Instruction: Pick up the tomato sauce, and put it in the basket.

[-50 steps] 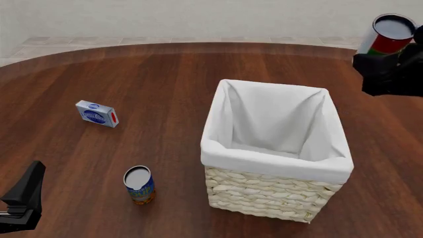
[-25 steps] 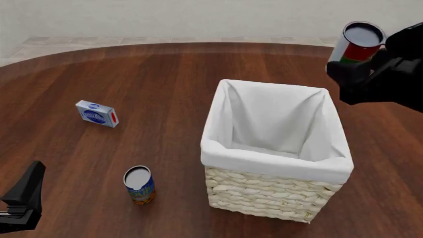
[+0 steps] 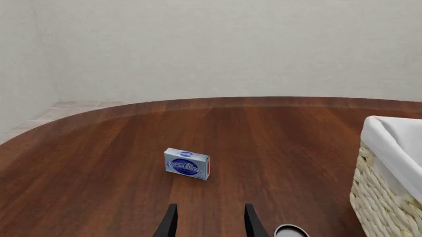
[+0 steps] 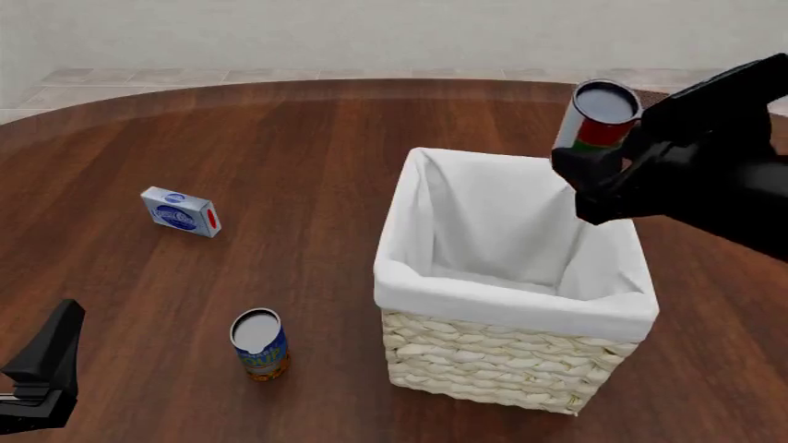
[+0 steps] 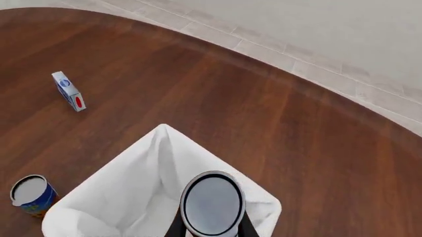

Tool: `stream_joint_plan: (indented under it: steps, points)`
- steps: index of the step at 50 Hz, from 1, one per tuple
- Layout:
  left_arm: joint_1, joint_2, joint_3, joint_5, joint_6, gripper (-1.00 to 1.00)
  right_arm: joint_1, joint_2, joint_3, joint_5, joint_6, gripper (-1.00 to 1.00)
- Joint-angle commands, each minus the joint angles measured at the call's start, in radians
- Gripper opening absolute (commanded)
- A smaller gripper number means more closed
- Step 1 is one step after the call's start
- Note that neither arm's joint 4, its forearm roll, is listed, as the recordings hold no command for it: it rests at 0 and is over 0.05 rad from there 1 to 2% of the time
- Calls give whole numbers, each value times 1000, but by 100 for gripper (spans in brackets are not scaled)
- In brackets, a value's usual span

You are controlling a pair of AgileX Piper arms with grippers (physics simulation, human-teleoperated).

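Carry step: right gripper point(image 4: 589, 164) jaws clamp the tomato sauce point(image 4: 597, 118) above the basket point(image 4: 518, 309) far rim. Next: centre, lower, release. Left gripper point(image 3: 209, 224) jaws wide, idle.

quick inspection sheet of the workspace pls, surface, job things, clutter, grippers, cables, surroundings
surface: dark wooden table with a rounded far edge
job's things: tomato sauce held in the air above the far right corner of the basket; nothing seen inside the basket
clutter: blue can upright left of the basket; small blue box farther left
grippers: right gripper shut on the tomato sauce; left gripper open, low at the near left
cables: nothing seen
surroundings: pale wall, tiled floor strip
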Motion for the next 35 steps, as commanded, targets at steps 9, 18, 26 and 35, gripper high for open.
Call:
stream_joint_plan:
  steps: [9, 18, 26, 35]
  points:
    - [0, 0, 0, 0, 0, 100, 87, 64, -7, -27, 37, -100]
    - [0, 0, 0, 0, 0, 100, 107, 96, 9, -56, 48, -100]
    - [0, 0, 0, 0, 0, 100, 128, 129, 34, -98, 72, -100]
    - [0, 0, 0, 0, 0, 100, 125, 173, 62, -154, 90, -100]
